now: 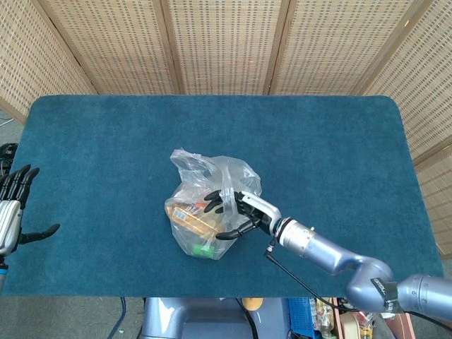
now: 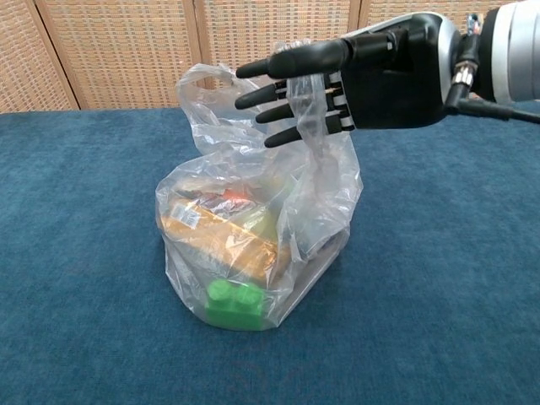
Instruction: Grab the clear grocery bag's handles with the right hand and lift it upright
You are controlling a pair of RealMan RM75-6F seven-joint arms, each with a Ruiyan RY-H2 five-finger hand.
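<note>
The clear grocery bag [image 1: 201, 215] [image 2: 253, 228] sits mid-table, slumped but standing, with a green block [image 2: 236, 304] and a yellow-brown packet [image 2: 211, 232] inside. Its two handle loops stand up at the top: the left handle [image 2: 202, 89] and the right handle [image 2: 319, 114]. My right hand [image 1: 236, 210] [image 2: 371, 76] reaches in from the right at handle height, fingers [image 2: 278, 67] stretched out straight and pushed through the right handle loop, not closed on it. My left hand [image 1: 10, 212] hovers at the table's far left edge, fingers spread, holding nothing.
The blue felt table [image 1: 318, 141] stretches wide around the bag. A wicker screen [image 1: 226, 42] closes off the back. Boxes and cables [image 1: 318, 311] lie below the front edge.
</note>
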